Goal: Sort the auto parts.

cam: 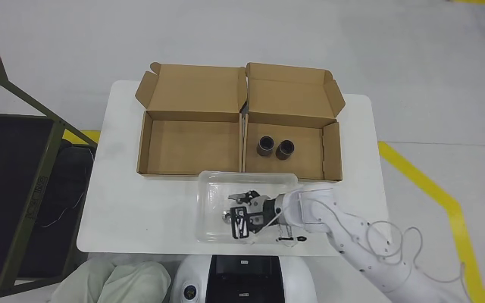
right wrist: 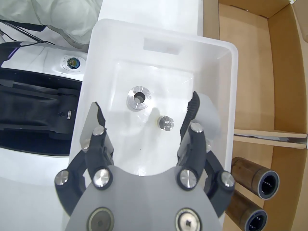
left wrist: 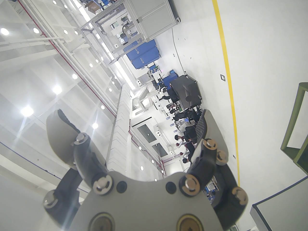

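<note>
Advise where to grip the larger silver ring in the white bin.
Take the larger ring by its outer wall, coming straight down. It lies flat, bore up, away from the walls of the bin. Close across the sides that do not face the smaller piece.

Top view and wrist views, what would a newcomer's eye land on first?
The right gripper, open, hangs over the white bin at the near edge of the table, above a metal ring and a smaller metal piece lying apart on its floor. Behind the bin, the cardboard box on the robot's right holds two dark cylinders side by side.
</note>
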